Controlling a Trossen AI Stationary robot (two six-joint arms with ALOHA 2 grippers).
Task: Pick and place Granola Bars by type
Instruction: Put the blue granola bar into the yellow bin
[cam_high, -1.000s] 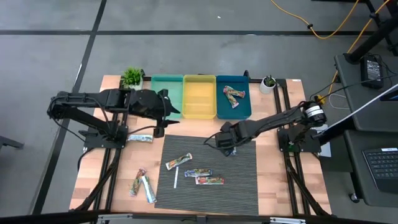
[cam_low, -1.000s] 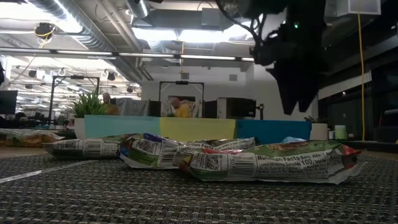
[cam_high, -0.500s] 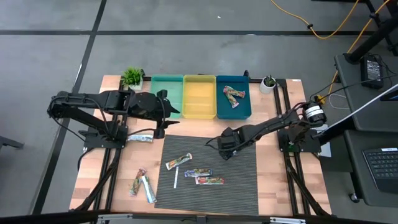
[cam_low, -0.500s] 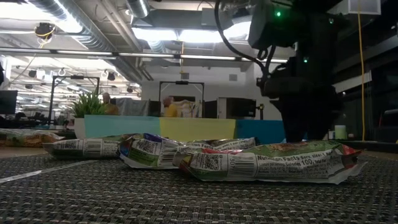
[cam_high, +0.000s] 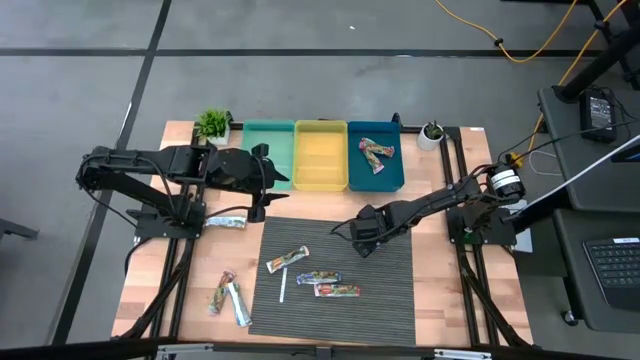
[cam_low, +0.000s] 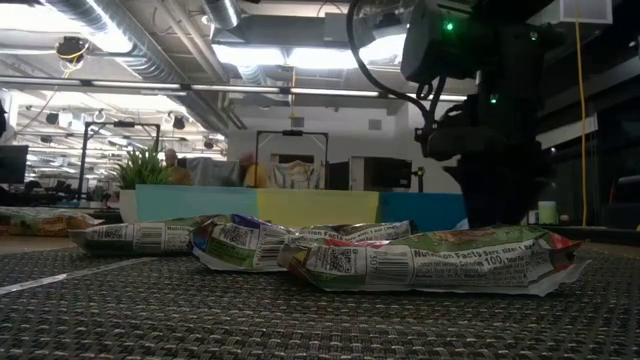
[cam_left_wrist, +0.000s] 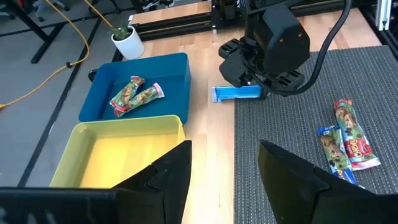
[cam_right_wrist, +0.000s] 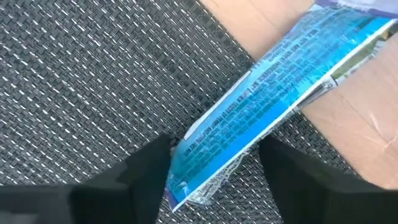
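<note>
Lowered onto the blue bar (cam_right_wrist: 273, 118), right fingers (cam_right_wrist: 149, 168) straddle it; blue bin (cam_high: 376, 181) holds two multicoloured bars (cam_high: 376, 153).

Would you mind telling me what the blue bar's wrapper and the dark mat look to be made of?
Blue bar: apparently thin plastic film, glossy, with printed text and crinkled edges. Dark mat: seemingly woven vinyl or fabric, showing a ribbed grey weave with slight sheen.

Three bins (cam_high: 322, 155) stand in a row at the table's (cam_high: 440, 300) twelve o'clock edge, two bars (cam_high: 375, 153) in the three o'clock one; the mat (cam_high: 390, 290) lies before them, bearing three bars (cam_high: 318, 278) toward eight o'clock; the right gripper (cam_high: 366, 243) sits on the mat's twelve o'clock edge
</note>
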